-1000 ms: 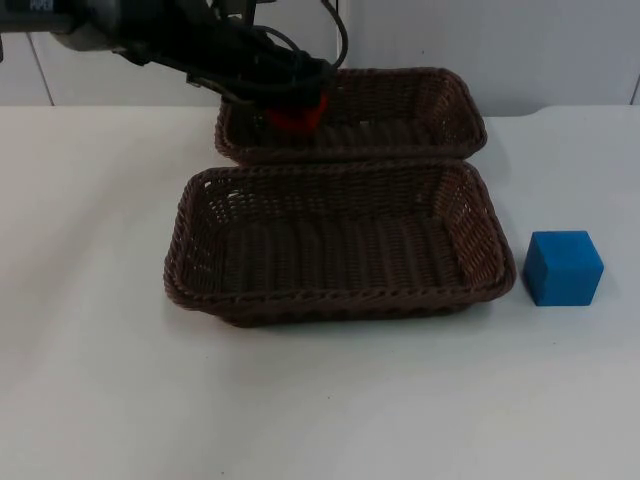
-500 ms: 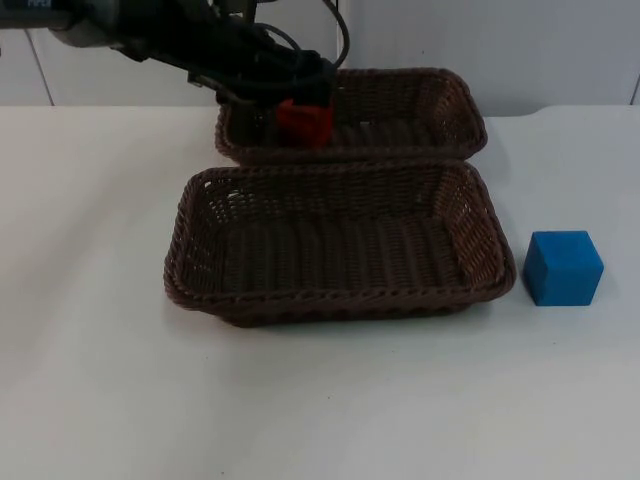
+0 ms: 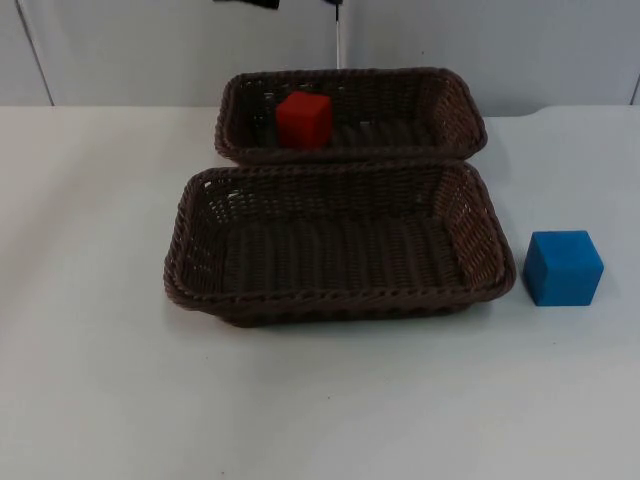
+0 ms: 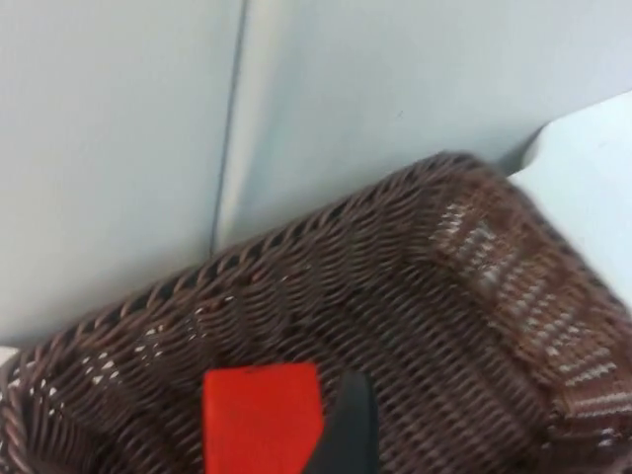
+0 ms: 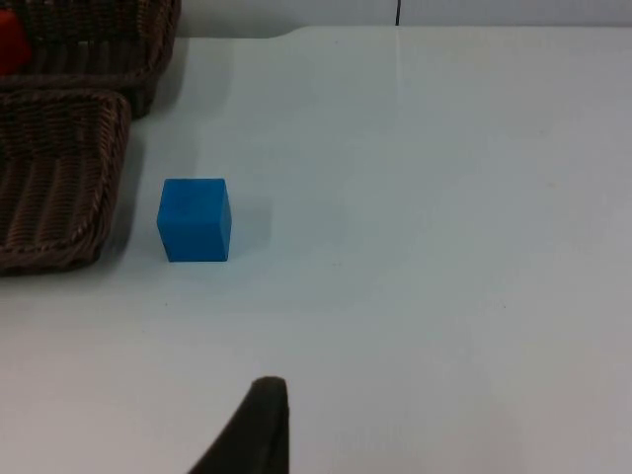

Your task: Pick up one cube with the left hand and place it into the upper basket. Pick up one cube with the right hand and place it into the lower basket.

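White table (image 3: 90,380) runs back to a grey partition wall (image 3: 150,50) across the top of the frame. Lower basket (image 3: 190,250), brown wicker, sits centre frame with nothing in it; upper basket (image 3: 455,100) lies just behind it toward the wall, rims nearly touching. Blue cube (image 3: 563,267) stands on the table at right of centre, just beside the lower basket's right end, nothing blocking it; right wrist view shows it (image 5: 195,219) upright beside that basket's corner. Red cube (image 3: 303,119) rests inside the upper basket, left of its middle, its base hidden by the near rim; left wrist view shows it (image 4: 262,417) on the weave, partly cut off. Left gripper hangs above the upper basket, right gripper over bare table off the blue cube's far side; finger spacing of either cannot be told.
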{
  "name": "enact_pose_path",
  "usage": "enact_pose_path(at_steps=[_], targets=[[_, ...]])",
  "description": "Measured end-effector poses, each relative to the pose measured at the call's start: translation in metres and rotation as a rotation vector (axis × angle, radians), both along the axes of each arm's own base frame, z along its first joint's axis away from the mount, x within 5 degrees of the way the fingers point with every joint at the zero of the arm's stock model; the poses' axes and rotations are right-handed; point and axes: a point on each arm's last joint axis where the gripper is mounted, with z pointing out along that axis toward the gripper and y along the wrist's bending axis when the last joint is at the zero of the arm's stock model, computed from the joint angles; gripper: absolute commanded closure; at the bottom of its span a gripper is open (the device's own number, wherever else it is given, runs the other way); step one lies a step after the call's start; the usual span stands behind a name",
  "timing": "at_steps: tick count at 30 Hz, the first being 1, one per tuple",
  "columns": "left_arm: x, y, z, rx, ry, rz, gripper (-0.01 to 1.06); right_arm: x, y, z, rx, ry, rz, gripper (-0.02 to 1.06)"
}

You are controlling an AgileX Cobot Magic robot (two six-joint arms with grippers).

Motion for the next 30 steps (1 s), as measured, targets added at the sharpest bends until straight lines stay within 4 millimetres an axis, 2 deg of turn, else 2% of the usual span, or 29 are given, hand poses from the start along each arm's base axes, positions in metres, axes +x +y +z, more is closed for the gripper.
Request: enact_pose_path(at_steps=[1, 3, 6, 14, 18, 22, 30], targets=[[0.0, 0.0, 0.0, 0.0, 0.0, 0.0, 0.32, 0.0, 0.0, 0.0, 0.0, 0.0, 0.0, -0.01], [-0.007, 0.001, 0.02, -0.012, -0.009, -0.004, 0.32, 0.0, 0.0, 0.0, 0.0, 0.0, 0.0, -0.01], [-0.013, 0.003, 0.035, -0.009, -0.01, 0.0, 0.32, 0.0, 0.0, 0.0, 0.0, 0.0, 0.0, -0.01], [-0.024, 0.013, 0.057, 0.075, 0.003, 0.047, 0.32, 0.0, 0.0, 0.0, 0.0, 0.0, 0.0, -0.01], [-0.036, 0.018, 0.081, 0.088, 0.002, 0.061, 0.32, 0.0, 0.0, 0.0, 0.0, 0.0, 0.0, -0.01], [-0.046, 0.021, 0.097, 0.082, -0.007, 0.065, 0.32, 0.0, 0.0, 0.0, 0.0, 0.0, 0.0, -0.01], [-0.07, 0.027, 0.106, 0.078, 0.018, 0.081, 0.32, 0.0, 0.0, 0.0, 0.0, 0.0, 0.0, -0.01]])
